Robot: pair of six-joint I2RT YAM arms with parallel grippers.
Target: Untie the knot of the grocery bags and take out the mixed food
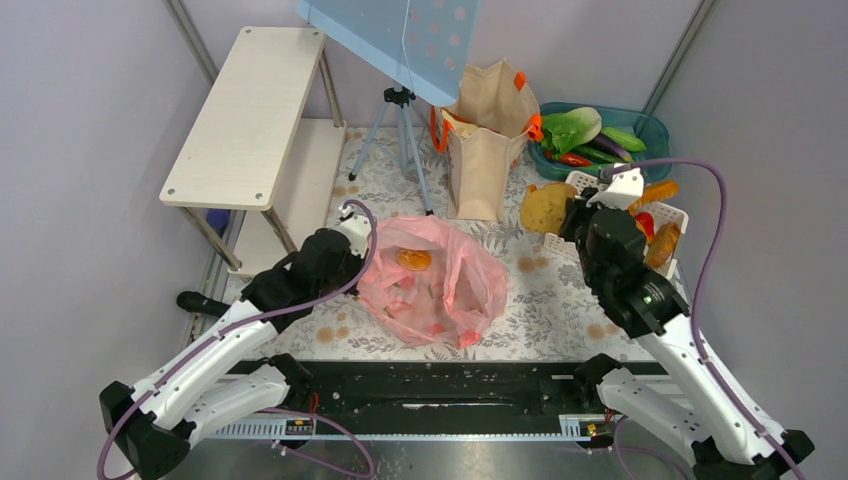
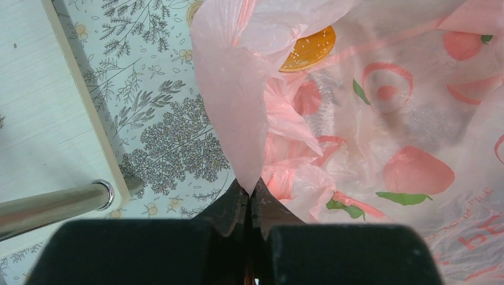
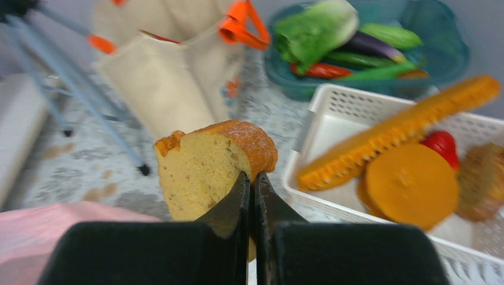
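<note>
The pink grocery bag (image 1: 440,285) lies crumpled on the floral cloth at the table's middle, its top gaping. Inside it shows an orange round food piece (image 1: 413,259), also visible through the plastic (image 2: 307,50). My left gripper (image 2: 249,189) is shut on a fold of the bag's left edge (image 2: 235,107) and holds it up; from above, the gripper (image 1: 352,238) sits at the bag's upper left. My right gripper (image 3: 251,178) is shut on a tan bread slice (image 3: 205,169) with an orange crust. The slice (image 1: 546,207) hangs just left of the white basket.
A white basket (image 1: 580,181) at the right holds orange, red and brown toy foods. Behind it, a teal bowl (image 1: 655,128) holds green vegetables. The beige tote (image 1: 485,140) stands at the back middle, with a tripod (image 1: 400,120) and a wooden shelf (image 1: 245,110) to its left.
</note>
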